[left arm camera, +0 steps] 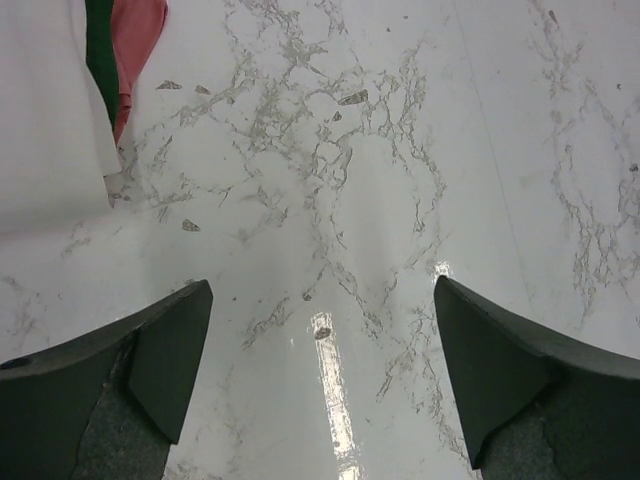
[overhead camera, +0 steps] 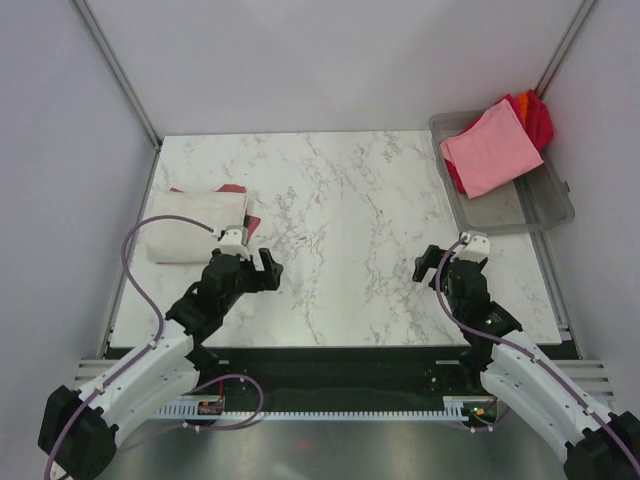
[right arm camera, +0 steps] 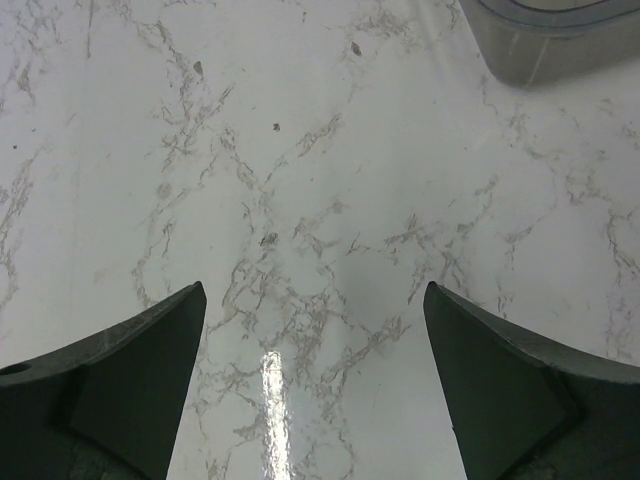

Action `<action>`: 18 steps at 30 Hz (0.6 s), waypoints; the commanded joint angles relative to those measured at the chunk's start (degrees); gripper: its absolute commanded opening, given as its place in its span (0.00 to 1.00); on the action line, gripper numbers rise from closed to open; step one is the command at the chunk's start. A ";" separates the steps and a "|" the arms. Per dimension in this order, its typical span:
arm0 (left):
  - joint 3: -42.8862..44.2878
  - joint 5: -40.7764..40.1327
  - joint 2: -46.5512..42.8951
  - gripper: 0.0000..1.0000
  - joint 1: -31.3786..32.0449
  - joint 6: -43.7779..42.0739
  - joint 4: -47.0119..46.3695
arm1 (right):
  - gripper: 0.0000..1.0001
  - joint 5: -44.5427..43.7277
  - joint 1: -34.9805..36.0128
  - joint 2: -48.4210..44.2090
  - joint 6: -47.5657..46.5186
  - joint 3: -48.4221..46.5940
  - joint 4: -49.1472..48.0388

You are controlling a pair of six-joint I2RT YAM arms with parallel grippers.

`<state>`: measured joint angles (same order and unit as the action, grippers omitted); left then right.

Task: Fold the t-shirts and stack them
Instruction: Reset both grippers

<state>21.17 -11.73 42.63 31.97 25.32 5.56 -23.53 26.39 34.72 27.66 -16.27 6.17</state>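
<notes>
nearest in, the left pincer (overhead camera: 268,272) hovers over the marble table (overhead camera: 350,230), jaws spread wide with nothing between them. the right pincer (overhead camera: 425,268) matches it, wide apart and empty too. so this looks like the gap between shirts: some are folded, the next is not yet fetched. at about ten o'clock from the left pincer, just beside it, the cream shirt (overhead camera: 195,228) lies folded on top. the left wrist view shows a green shirt (left arm camera: 100,50) and a red shirt (left arm camera: 140,30) peeking out under it. farther off, at one o'clock from the right pincer and well apart from it, the grey bin (overhead camera: 530,205) holds a pink shirt (overhead camera: 490,148) over redder cloth. the next move likely calls for the right arm to reach into that bin, pinch the pink shirt by an edge and draw it to mid-table for spreading.
</notes>
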 commanded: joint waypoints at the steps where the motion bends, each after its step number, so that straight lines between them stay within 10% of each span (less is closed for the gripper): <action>1: -2.35 -2.77 -3.60 1.00 0.11 -1.77 -5.38 | 0.98 -1.08 -0.03 2.71 0.90 -0.34 -5.74; 18: -4.29 -0.14 -6.86 1.00 0.03 -2.56 -7.32 | 0.98 1.20 -0.02 1.05 1.35 1.77 -8.72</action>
<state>17.23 -12.32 35.94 31.97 25.02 1.83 -23.49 26.39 36.01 28.91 -14.83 0.51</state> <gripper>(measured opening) 0.993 0.982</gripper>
